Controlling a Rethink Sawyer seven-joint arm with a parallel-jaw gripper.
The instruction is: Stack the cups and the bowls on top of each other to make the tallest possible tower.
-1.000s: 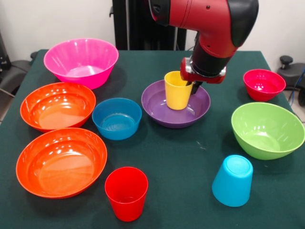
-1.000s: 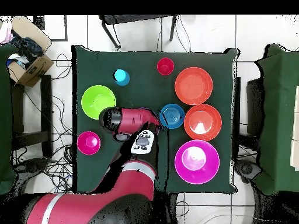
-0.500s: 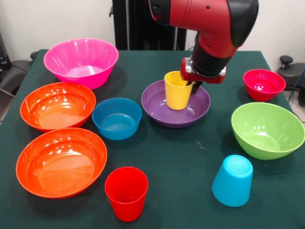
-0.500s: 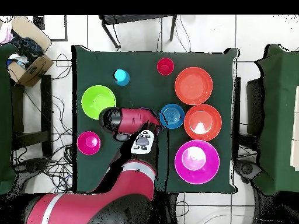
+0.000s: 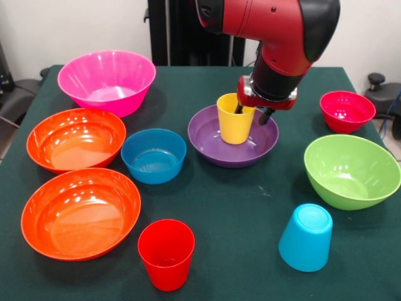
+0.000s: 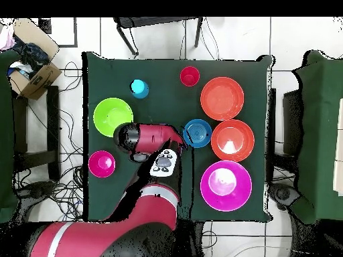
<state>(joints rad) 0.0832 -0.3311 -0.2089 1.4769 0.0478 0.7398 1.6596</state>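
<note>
The yellow cup (image 5: 235, 119) stands upright inside the wide purple bowl (image 5: 216, 147) at mid-table. My gripper (image 5: 252, 112) is open over the cup's right rim, one finger (image 5: 239, 108) inside the cup and the other outside it. A red cup (image 5: 166, 253) stands upright at the front, and a light blue cup (image 5: 306, 237) sits upside down at the front right. In the overhead view the arm (image 6: 151, 144) hides the purple bowl and the yellow cup. No tower stands; every bowl sits apart.
Two orange bowls (image 5: 75, 138) (image 5: 80, 213) and a magenta bowl (image 5: 106, 80) line the left side. A small blue bowl (image 5: 153, 155) sits beside the purple one. A lime green bowl (image 5: 351, 170) and a small crimson bowl (image 5: 346, 110) are on the right.
The gripper's fingers have spread apart, letting go of the yellow cup's rim. Cup and purple bowl have shifted slightly to the right. The arm itself has barely moved.
</note>
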